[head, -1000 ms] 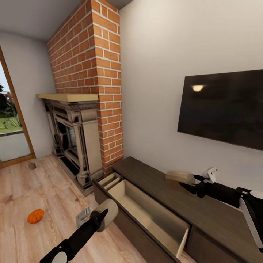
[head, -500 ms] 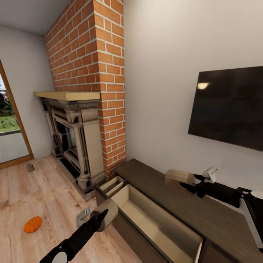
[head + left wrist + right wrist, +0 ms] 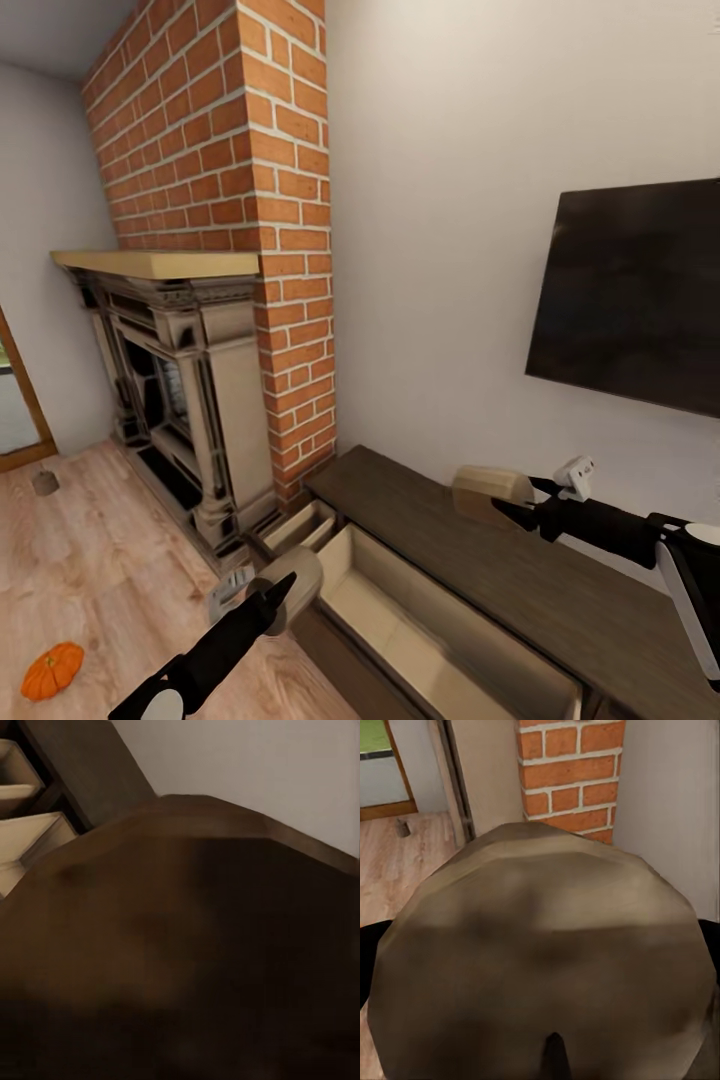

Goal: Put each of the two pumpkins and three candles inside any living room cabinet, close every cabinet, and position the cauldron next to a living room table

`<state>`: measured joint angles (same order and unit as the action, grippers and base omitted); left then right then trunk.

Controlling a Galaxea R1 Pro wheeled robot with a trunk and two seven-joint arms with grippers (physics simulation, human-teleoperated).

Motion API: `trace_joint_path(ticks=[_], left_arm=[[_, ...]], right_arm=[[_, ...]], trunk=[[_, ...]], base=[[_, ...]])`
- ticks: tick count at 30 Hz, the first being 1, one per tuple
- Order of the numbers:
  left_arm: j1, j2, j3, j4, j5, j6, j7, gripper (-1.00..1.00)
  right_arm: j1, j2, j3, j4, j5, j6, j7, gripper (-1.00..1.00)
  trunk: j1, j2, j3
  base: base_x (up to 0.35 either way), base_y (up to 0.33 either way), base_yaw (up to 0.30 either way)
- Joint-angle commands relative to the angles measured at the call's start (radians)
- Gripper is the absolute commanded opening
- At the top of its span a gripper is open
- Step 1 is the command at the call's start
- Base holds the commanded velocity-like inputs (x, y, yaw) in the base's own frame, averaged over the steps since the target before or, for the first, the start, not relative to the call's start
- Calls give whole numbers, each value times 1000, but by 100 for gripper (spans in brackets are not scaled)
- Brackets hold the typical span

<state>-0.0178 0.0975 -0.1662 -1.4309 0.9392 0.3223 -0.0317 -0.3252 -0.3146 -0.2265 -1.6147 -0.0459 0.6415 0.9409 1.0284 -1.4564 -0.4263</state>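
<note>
- The step in hand looks like stowing candles: each arm carries one.
- The left gripper [image 3: 281, 597] has its jaws closed on a candle [image 3: 296, 585], with the open drawer [image 3: 420, 625] of the cabinet [image 3: 520, 570] just beyond the jaws.
- The right gripper [image 3: 512, 512] clamps a second candle [image 3: 490, 489] above the cabinet top.
- Next likely calls for lowering each candle into the drawer (one pumpkin [image 3: 52, 671] lies well apart on the floor [image 3: 90, 560]).

Even soft light; wrist views blurred, dim close-ups
</note>
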Motion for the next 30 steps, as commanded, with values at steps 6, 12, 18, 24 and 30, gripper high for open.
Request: trace_joint_path(ticks=[6, 12, 18, 24, 30], left_arm=[[0, 1, 0, 0, 10, 3, -1, -100], [0, 1, 0, -1, 9, 3, -1, -100], [-1, 1, 0, 0, 9, 3, 0, -100], [-1, 1, 0, 0, 9, 3, 2, -100], [-1, 0, 0, 0, 8, 3, 3, -100]], right_arm=[[-1, 0, -1, -1, -8, 10, 1, -100], [-1, 0, 0, -1, -8, 10, 1, -100], [-1, 0, 0, -1, -8, 11, 2, -100], [0, 0, 1, -1, -8, 9, 1, -100], [0, 1, 1, -2, -8, 7, 1, -100]], trunk=[[0, -1, 1], [0, -1, 3], [0, -1, 5], [0, -1, 7], [0, -1, 9]], base=[[213, 270, -291], [169, 294, -292], [170, 296, -292], [187, 290, -292], [236, 254, -292]])
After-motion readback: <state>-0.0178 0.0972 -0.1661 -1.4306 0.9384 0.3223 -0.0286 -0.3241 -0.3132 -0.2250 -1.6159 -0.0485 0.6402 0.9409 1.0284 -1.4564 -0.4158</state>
